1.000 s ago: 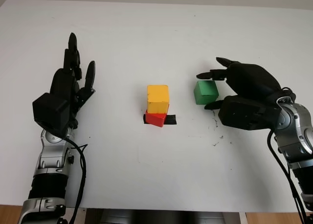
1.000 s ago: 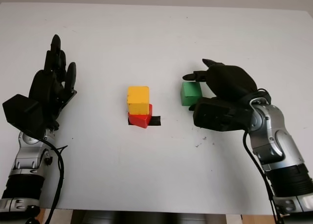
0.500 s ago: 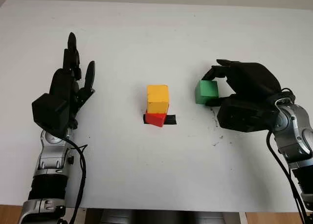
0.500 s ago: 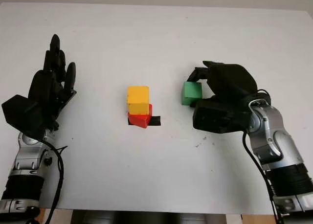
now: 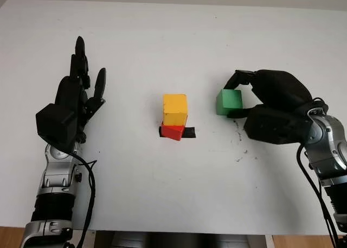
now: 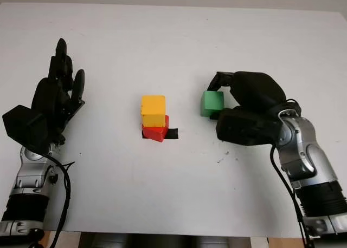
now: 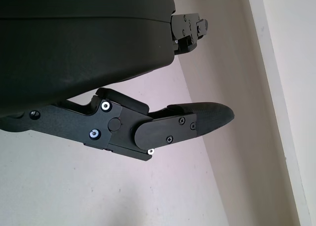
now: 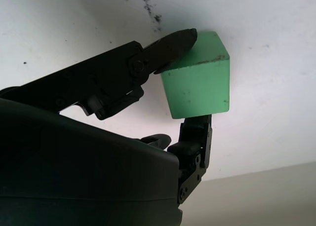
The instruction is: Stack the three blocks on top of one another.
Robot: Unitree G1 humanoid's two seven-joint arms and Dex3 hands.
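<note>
No readable text, labels, brands or numbers on anything.

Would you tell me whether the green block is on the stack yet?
No: the green block is beside the stack, pinched by the right robot hand.

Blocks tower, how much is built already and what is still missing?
Done: the yellow block sits on the red block, over the black tape on the white table. In hand: the right hand pinches the green block beside them. Left: lift it and set it on the yellow one. The left hand is open, off to the side.
</note>
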